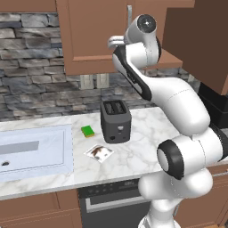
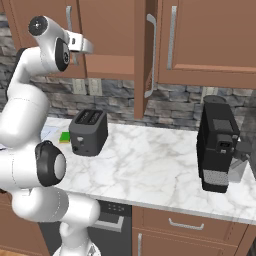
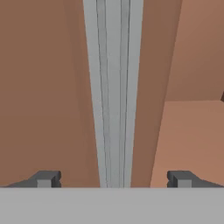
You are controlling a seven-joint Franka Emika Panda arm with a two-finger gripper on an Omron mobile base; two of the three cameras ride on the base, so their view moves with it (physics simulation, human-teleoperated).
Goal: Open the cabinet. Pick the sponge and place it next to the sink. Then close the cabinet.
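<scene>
The arm is working on the last step, closing the cabinet (image 1: pixel 95 35). In the hand view the tool (image 3: pixel 113 178) is facing the cabinet's left-door bar handle (image 3: pixel 113 87), which is running down the centre of that frame between the two dark fingertips (image 3: pixel 46 178). The jaws are standing wide apart and are holding nothing; whether the tips are already alongside the bar or still short of it I cannot tell.

The right-hand door (image 2: pixel 140 57) is still standing swung out, edge-on in the upper middle of the right base view. The next move, as I judge it, is calling for backing off the closed left door, then swinging the right-hand door shut.

The arm is rising from the lower right of the left base view, bending at the elbow and reaching up toward the top centre, with the wrist turned to the cabinet face.

A light-green sponge (image 1: pixel 87 131) is lying on the table (image 1: pixel 133 151) left of the toaster (image 1: pixel 115 120); the sink (image 1: pixel 33 151) is sitting at the left edge. The task's sponge is this green one, already next to the sink.
</scene>
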